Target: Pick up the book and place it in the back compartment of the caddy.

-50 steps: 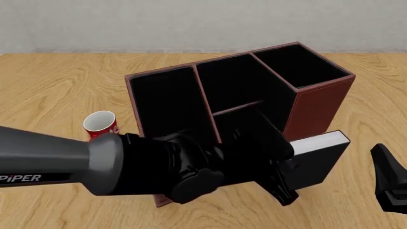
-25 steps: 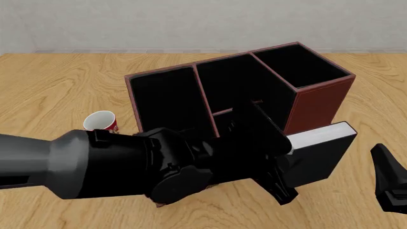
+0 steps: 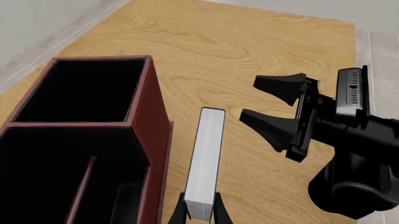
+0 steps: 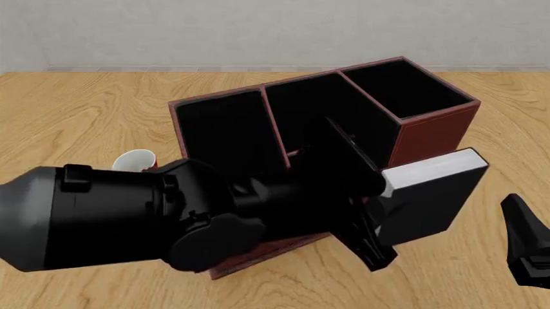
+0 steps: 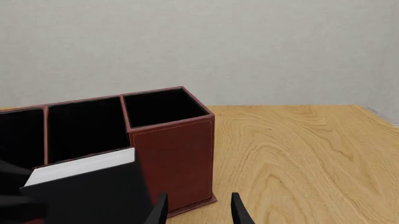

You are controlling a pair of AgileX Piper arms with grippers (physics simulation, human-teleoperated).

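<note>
Right pincer (image 4: 526, 257): nearest to us at the front view's lower right edge, its black fingers spread apart with nothing between them, hovering over the desk.
Left pincer (image 3: 199, 212): we see its fingers clamped on the open page end of the thick black hardcover book with a white page block (image 4: 429, 193).
Book: held off the desk, page edge up, just beside the caddy's right wall.
Caddy: the large reddish-brown leather-look box with black lining (image 4: 434, 138) stands mid-desk; its front compartment is largely hidden by the left arm.
Mug: a red-and-white mug (image 4: 133, 161) peeks out left of the caddy.
Desk: light wood-grain planks (image 4: 77, 109).
Room: a plain pale grey wall (image 4: 257, 32) beyond the desk's far edge.
</note>
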